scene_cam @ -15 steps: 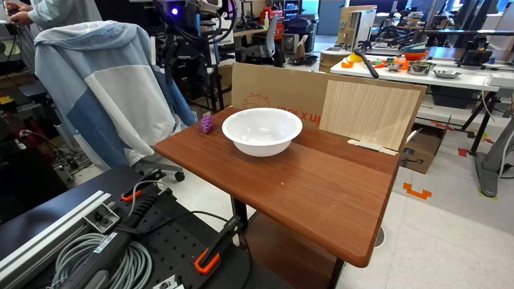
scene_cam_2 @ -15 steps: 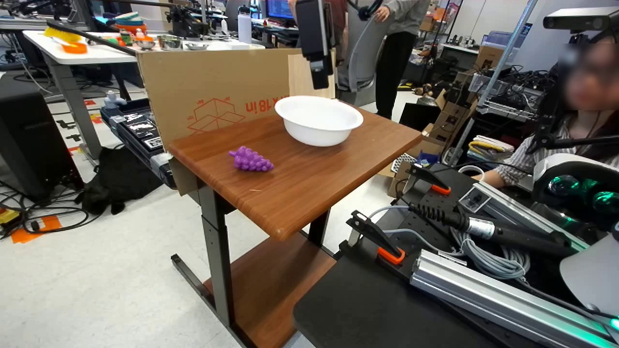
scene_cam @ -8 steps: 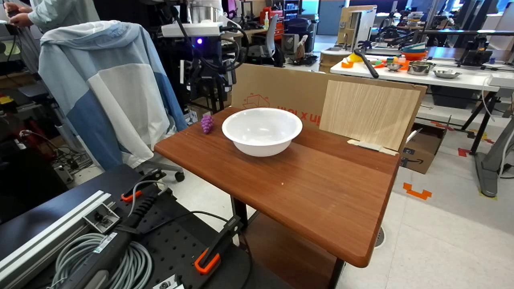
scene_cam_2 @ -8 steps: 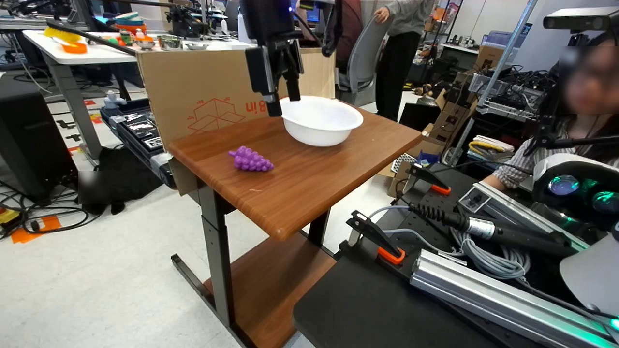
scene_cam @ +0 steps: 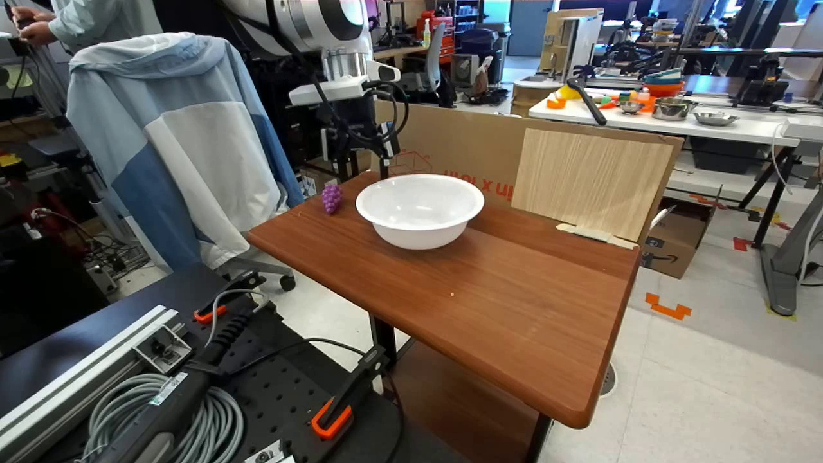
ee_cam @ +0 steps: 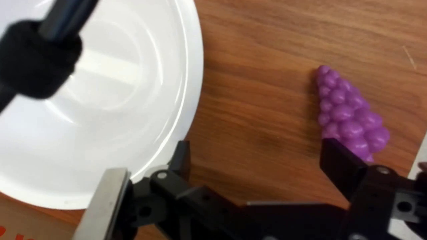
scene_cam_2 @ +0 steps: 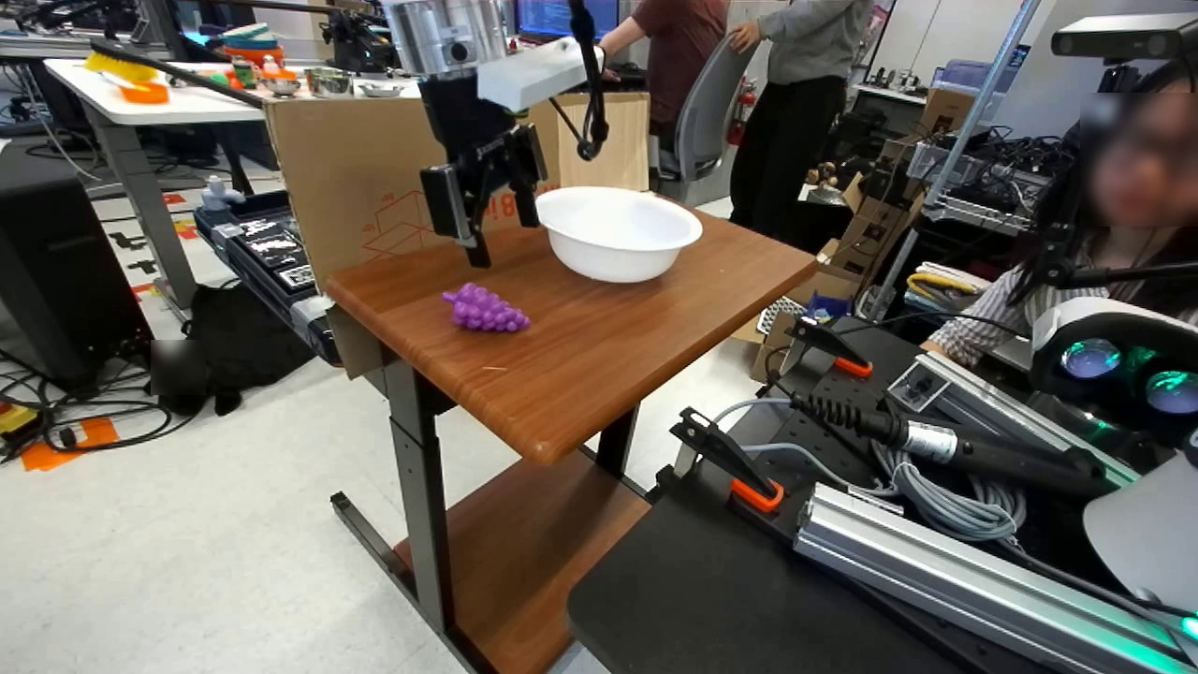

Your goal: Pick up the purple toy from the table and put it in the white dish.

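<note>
Before closing on the purple toy [ee_cam: 347, 113], lying on the table [ee_cam: 253, 83] apart from the white dish [ee_cam: 192, 73], bring the wide-spread, unladen gripper [ee_cam: 255, 148] over, clear of the dish, then lower, straddling the toy crosswise.

A robot arm [scene_cam: 305, 29] hangs amid the clutter of a robotics lab, where a perforated black bench [scene_cam: 292, 379] carries an aluminum rail [scene_cam_2: 973, 585], clamps [scene_cam_2: 735, 459] and coiled gray cable [scene_cam: 226, 421], tangled black cords [scene_cam_2: 1034, 145] crowd a metal rack [scene_cam_2: 983, 222], and two people [scene_cam_2: 691, 51] stand near a lit monitor [scene_cam_2: 566, 16].
</note>
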Controlling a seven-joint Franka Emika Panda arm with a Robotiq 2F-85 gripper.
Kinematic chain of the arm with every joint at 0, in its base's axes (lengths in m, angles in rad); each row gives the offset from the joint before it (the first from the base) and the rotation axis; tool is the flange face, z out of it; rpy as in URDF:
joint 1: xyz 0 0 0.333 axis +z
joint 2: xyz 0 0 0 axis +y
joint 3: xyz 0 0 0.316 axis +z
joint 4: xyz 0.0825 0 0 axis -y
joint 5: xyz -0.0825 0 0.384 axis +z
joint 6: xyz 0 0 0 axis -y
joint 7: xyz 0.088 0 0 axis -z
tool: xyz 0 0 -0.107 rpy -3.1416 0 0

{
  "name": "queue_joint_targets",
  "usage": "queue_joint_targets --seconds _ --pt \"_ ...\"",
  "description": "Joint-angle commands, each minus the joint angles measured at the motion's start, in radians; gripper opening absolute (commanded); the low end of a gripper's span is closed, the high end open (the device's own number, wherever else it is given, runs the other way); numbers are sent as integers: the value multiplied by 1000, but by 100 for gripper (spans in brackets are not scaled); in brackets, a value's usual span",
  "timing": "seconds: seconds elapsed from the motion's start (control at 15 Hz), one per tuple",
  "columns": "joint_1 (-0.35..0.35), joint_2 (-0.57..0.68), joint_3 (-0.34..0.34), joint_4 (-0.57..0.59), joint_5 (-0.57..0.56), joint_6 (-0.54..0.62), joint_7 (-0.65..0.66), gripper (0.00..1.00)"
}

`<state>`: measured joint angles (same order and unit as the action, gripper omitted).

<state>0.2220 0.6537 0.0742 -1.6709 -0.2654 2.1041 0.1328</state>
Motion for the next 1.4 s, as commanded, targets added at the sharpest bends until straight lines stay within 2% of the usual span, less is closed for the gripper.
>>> queue_joint_targets --seconds 0.0,0.47,0.73,1.33 --pt "81 79 -42 114 -73 -6 68 100" --pt "141 71 -31 166 -77 -3 111 100" --pt "130 42 -11 144 -35 5 112 100" --pt "100 -1 65 2 100 28 26 100"
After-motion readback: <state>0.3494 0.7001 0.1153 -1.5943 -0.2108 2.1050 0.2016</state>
